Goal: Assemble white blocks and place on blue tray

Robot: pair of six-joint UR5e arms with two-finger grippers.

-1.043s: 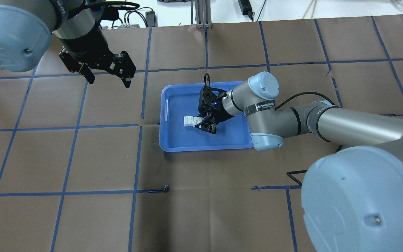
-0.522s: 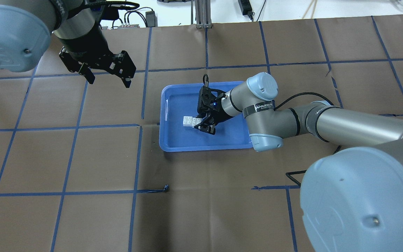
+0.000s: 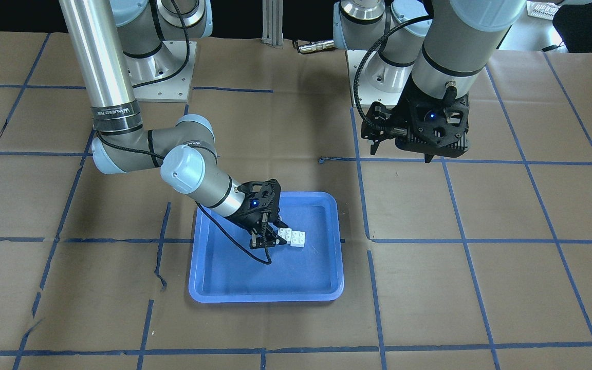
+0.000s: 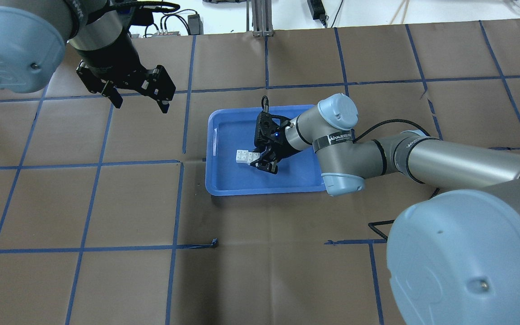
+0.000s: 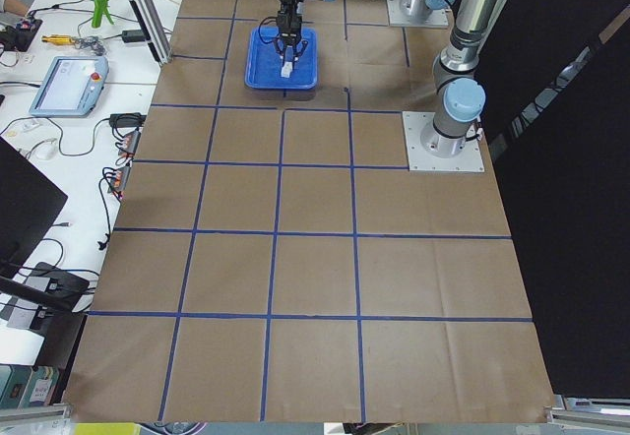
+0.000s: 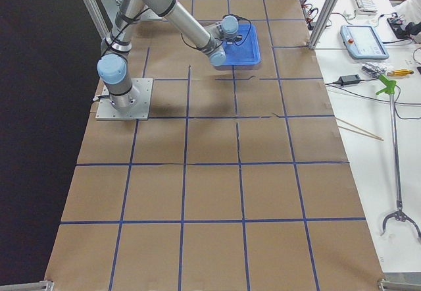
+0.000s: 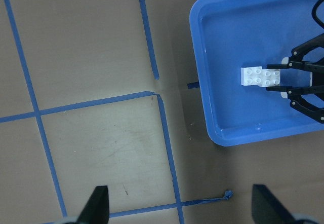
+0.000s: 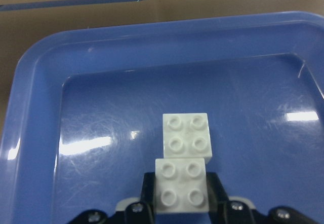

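The white blocks (image 8: 185, 135) are two square bricks, each with four round studs on top, matte and clean against the glossy plastic under them. They sit end to end and touch, a little out of line with each other. The pictures do not settle whether they are snapped together or only butted up.

They lie inside the blue tray (image 4: 222, 190), on its floor, toward the robot's left half and about midway between the near and far rim. The tray is shallow and rectangular with rounded corners and a raised lip, and its floor shows fine scratches and bright glare patches.

The right gripper (image 4: 259, 160) reaches in low from the robot's right, its two black fingers pressed against opposite sides of the brick nearer the wrist; the other brick sticks out free beyond the fingertips.

The left gripper (image 4: 141, 104) hangs above the brown-paper table (image 4: 287, 271) with its blue tape grid, well apart from the tray, fingers spread wide with nothing between them.
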